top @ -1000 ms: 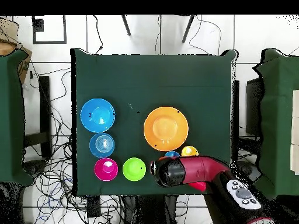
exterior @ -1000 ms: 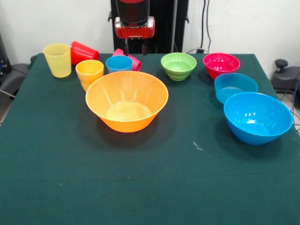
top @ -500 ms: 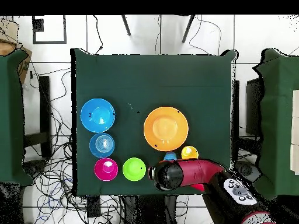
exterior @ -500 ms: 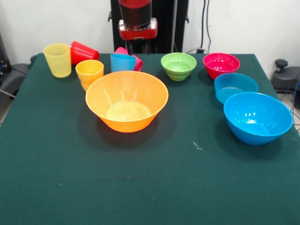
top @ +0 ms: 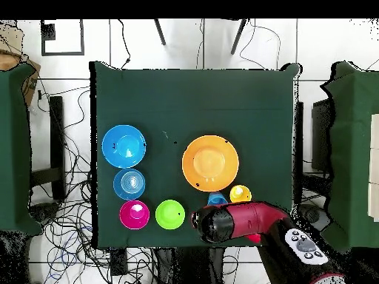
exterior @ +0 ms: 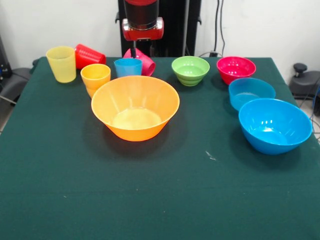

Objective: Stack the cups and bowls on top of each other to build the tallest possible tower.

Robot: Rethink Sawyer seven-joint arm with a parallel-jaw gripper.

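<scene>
I have the gripper (exterior: 143, 48) at the far edge of the table (exterior: 160, 200), right above the pink cup (exterior: 145, 61), which lies tipped on its side; the gripper is set wide open. Just in front stands the light blue cup (exterior: 128, 67), tilted back, touching the pink one and close behind the large orange bowl (exterior: 135, 107). The orange cup (exterior: 95, 77) sits beside that bowl, with the yellow cup (exterior: 61, 63) and the toppled red cup (exterior: 89, 55) further out. The green bowl (exterior: 190, 70), magenta bowl (exterior: 236, 69), small blue bowl (exterior: 251, 92) and large blue bowl (exterior: 274, 125) sit separately; nothing is stacked.
</scene>
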